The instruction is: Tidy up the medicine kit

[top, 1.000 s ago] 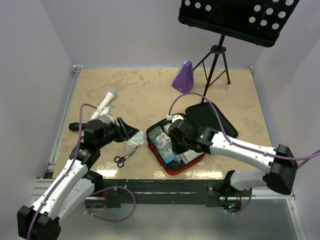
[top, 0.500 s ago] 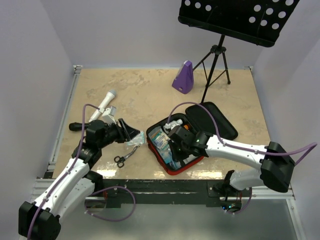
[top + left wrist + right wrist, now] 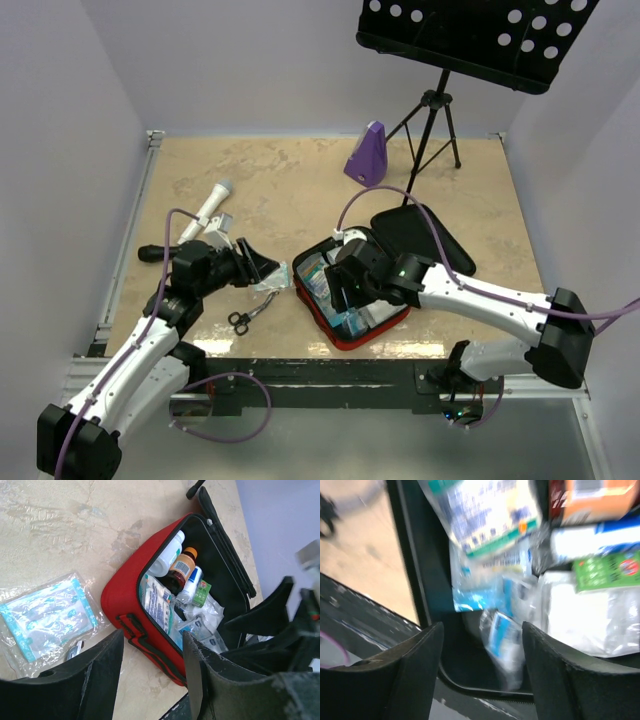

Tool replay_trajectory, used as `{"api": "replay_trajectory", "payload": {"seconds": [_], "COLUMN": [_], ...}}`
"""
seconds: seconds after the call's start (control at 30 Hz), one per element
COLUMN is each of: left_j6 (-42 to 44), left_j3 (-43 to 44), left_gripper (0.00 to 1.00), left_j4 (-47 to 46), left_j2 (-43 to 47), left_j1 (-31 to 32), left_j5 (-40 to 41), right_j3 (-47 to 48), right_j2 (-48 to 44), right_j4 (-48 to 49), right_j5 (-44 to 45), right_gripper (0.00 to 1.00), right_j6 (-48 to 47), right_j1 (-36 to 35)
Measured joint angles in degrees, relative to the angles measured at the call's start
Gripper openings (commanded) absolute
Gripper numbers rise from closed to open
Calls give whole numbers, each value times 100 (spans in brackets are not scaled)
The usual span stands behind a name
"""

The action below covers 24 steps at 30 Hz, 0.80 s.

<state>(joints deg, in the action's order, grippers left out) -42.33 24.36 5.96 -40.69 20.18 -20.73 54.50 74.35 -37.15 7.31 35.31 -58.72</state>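
Medicine kit [image 3: 120, 597]: lying open near the front edge of the table [image 3: 300, 190], lid back for loading.
Right gripper [image 3: 482, 627]: hanging over the kit's contents, jaws spread wide, holding nothing.
Left gripper [image 3: 152, 637]: hovering beside the kit, jaws apart and empty, facing the loose packet [image 3: 47, 615].

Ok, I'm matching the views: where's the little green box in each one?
Top external: cannot make it out; the right arm overhangs the medicine kit.
Left wrist: green box mid-frame, inside the kit.
Right wrist: green box at the right edge.
Shared landmark: the white-and-blue tube beside it.
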Motion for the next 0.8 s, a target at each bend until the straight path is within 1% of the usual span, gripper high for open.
{"api": "replay_trajectory", "payload": {"seconds": [0.07,0.13,0.17,0.27,0.37,0.47,0.57,0.67,0.8], "left_j6": [2,2,2,2,2,7,13,13,-37], "left_j3": [0,0,0,0,0,0,0,2,2], "left_gripper": [54,54,54,54,54,54,54,54,54], "left_j4": [61,122,144,212,254,282,330,531,977], "left_j2": [11,22,24,35,44,48,22,-72,-192], "left_j1": [0,0,0,0,0,0,0,0,2], "left_j5": [15,31,44,66,103,142,223,446,979], "right_j3": [216,295,295,210,-72,-323,-352,-352,-354], "right_j2": [-98,-179,-201,-142,7,260,557,791,1038], "right_j4": [-57,-48,-55,-9,83,66,85,109,190], "right_j5": [278,472,525,588,634,654,654,647,507], "right_gripper": [47,35,31,25,24,27,32,33,34], "right_j6": [59,90,105,131,184,234,236,227,212], "right_j1": [-4,-4,-4,-4,-4,-4,-13,-85,-267]}}
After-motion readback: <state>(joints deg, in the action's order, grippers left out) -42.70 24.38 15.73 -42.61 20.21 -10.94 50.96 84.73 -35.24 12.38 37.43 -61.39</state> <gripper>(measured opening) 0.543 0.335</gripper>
